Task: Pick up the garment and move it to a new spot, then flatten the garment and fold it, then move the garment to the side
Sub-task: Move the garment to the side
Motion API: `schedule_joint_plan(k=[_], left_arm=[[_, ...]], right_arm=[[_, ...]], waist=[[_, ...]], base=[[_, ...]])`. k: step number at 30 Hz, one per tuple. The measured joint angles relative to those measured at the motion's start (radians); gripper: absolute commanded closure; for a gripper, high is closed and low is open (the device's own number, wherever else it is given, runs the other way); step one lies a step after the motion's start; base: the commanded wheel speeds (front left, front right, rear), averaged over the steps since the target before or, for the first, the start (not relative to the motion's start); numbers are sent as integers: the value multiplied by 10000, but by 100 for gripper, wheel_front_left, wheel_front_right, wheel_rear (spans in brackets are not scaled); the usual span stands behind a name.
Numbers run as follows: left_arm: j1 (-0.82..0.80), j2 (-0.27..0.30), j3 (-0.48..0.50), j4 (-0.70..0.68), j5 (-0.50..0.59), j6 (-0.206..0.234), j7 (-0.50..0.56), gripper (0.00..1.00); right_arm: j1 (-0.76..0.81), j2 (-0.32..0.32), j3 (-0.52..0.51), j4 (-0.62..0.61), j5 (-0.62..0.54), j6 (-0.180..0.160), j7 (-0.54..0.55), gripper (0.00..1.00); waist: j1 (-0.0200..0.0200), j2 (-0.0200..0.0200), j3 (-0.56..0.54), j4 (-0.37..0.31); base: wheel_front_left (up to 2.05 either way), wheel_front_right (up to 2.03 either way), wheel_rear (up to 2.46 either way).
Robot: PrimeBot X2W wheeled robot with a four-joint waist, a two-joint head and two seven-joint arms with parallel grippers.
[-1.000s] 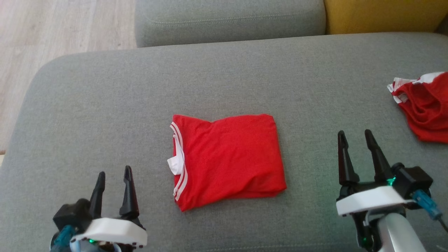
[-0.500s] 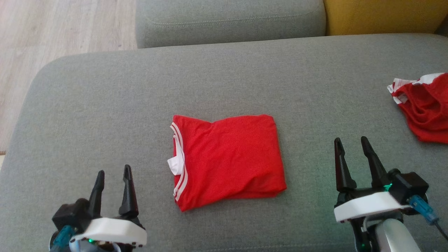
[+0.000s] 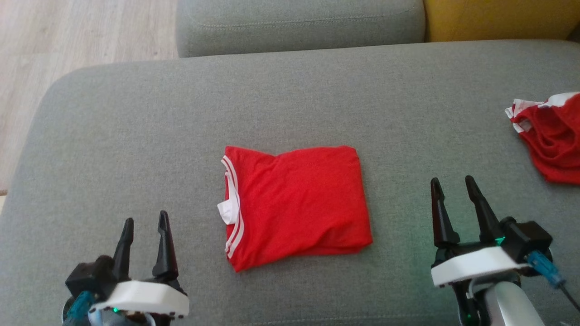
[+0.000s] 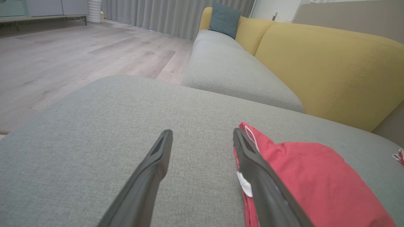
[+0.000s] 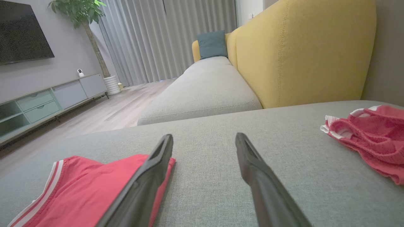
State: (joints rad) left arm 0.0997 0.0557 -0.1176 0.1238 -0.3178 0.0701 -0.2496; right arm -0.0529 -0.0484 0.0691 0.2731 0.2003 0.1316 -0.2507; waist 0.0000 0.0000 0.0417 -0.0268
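**Folded shirt lies between two idle arms**

The red garment (image 3: 297,206) rests folded into a neat rectangle in the middle of the grey sofa seat (image 3: 290,99), its white-striped collar at its 9 o'clock edge. At its 8 o'clock hovers the left end effector (image 3: 145,217), fingers apart and holding nothing. At its 4 o'clock is the right end effector (image 3: 451,180), likewise spread and empty. Neither touches the fabric. A crumpled red cloth (image 3: 550,140) sits at 2 o'clock, well apart, near the seat's edge.
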Motion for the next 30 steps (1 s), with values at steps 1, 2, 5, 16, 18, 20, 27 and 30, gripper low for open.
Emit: schedule_joint_plan(k=[1,2,5,16,18,20,27,30], left_arm=[[-1,0,0,-36,0,0,0,0],[-3,-2,0,-81,6,-2,0,0],[-73,-8,15,-384,184,-12,0,0],[-714,-33,81,-1231,518,-44,-2,0],[-769,-33,84,-1225,516,-44,-2,0],[-897,-36,81,-1229,512,-44,-2,0],[-1066,-44,56,-1237,499,4,-2,0],[-1066,-44,56,-1241,418,6,-2,0]], right_arm=[[-19,0,-2,13,6,0,27,0],[-60,0,4,48,19,0,176,0],[-584,0,309,213,339,0,1781,0],[-2078,-500,1162,58,1444,0,5678,0],[-2077,-671,1208,-4,1559,0,6002,0],[-2075,-775,1218,-96,1638,0,6266,0],[-1988,-892,1398,-571,2422,0,7273,0],[-1945,-911,1475,-857,2752,0,7683,0]], waist=[[0,0,32,11],[0,0,74,24],[0,0,357,101],[0,0,1511,594],[0,0,1748,729],[0,0,1973,870],[1,0,2464,1285],[0,0,2497,1322]], base=[[0,0,0],[0,0,0],[0,0,0],[0,0,0],[0,0,0],[0,0,0],[0,0,0],[0,0,0]])
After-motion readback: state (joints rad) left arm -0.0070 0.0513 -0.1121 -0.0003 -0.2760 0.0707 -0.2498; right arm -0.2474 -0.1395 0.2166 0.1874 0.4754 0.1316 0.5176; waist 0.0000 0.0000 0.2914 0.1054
